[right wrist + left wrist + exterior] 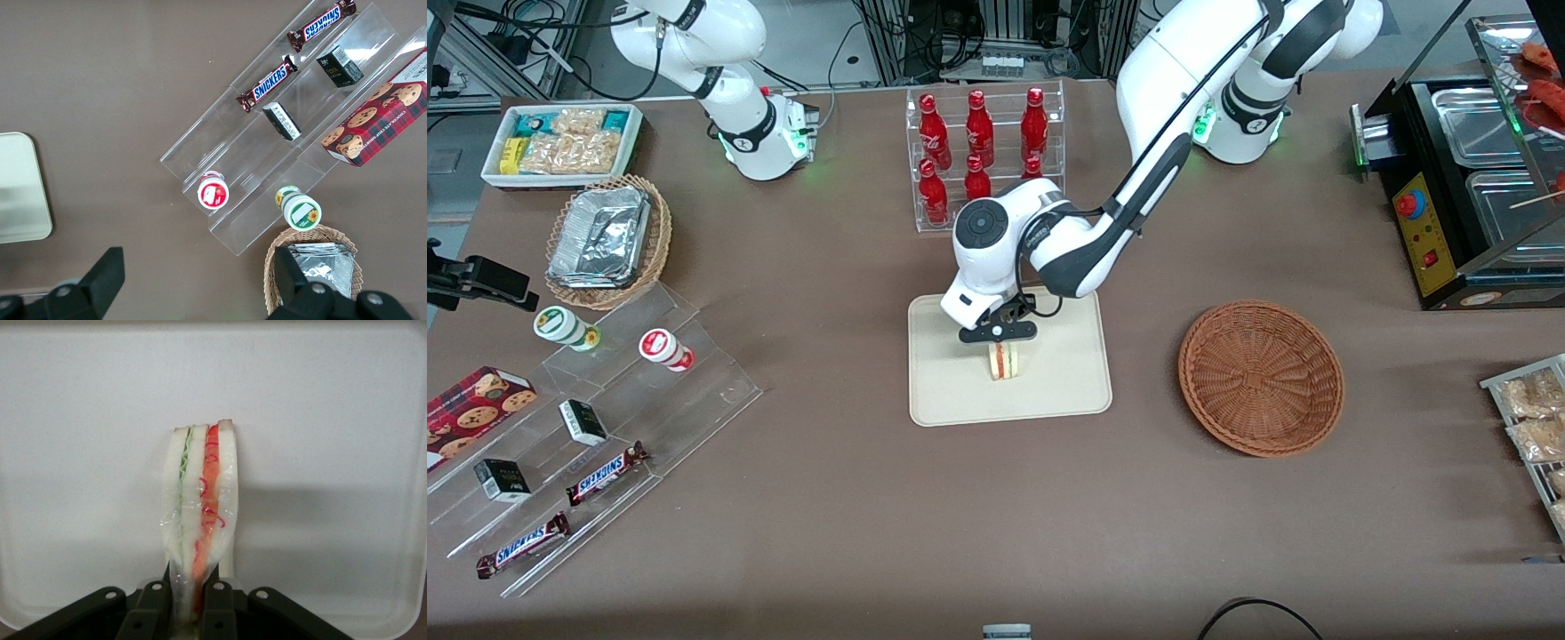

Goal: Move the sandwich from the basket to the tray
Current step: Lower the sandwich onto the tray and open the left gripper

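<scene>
Nearest me, the tray (1049, 391) carries the sandwich (1005, 362) in my hand's (1003, 342) clamp, basket (1261, 377) empty; I judge releasing comes next.

White sandwich (200, 513) with red and green stripes, cream tray (1049, 391), woven red-brown basket (1261, 378), brown table (996, 516), black gripper (1000, 342)
</scene>
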Controlling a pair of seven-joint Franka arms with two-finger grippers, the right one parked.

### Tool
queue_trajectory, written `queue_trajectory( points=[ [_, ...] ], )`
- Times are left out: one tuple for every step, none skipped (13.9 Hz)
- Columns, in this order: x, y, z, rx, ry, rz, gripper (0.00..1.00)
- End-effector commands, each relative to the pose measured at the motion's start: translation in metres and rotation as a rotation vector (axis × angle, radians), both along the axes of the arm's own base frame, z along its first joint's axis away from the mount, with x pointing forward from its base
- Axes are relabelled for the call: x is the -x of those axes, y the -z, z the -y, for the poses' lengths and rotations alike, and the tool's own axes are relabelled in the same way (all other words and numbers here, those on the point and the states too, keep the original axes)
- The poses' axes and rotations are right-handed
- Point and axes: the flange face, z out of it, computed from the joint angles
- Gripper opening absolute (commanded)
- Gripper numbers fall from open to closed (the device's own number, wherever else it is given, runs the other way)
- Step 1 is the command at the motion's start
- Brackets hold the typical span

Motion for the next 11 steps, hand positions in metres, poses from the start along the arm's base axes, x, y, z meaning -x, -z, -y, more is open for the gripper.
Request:
queue_trajectory(
  points=[
    [-0.004, -0.003, 0.003, -0.003, -0.011, 0.023, 1.0],
    [-0.005, -0.005, 0.003, -0.002, -0.015, 0.024, 1.0],
    [-0.006, -0.007, 0.002, -0.001, -0.017, 0.025, 1.0],
    [-0.007, -0.017, 0.001, 0.002, -0.022, 0.033, 1.0],
    [-0.008, -0.035, 0.0, 0.008, -0.04, 0.043, 1.0],
    [-0.009, -0.054, -0.002, 0.002, -0.064, 0.05, 1.0],
    [-0.006, -0.072, -0.004, -0.008, -0.088, 0.055, 1.0],
    [-0.004, -0.091, -0.009, -0.023, -0.119, 0.06, 1.0],
    [-0.01, -0.112, -0.02, -0.027, -0.164, 0.069, 1.0],
    [-0.016, -0.137, -0.03, -0.021, -0.214, 0.088, 1.0],
    [-0.023, -0.161, -0.044, -0.014, -0.265, 0.106, 1.0]
  ],
)
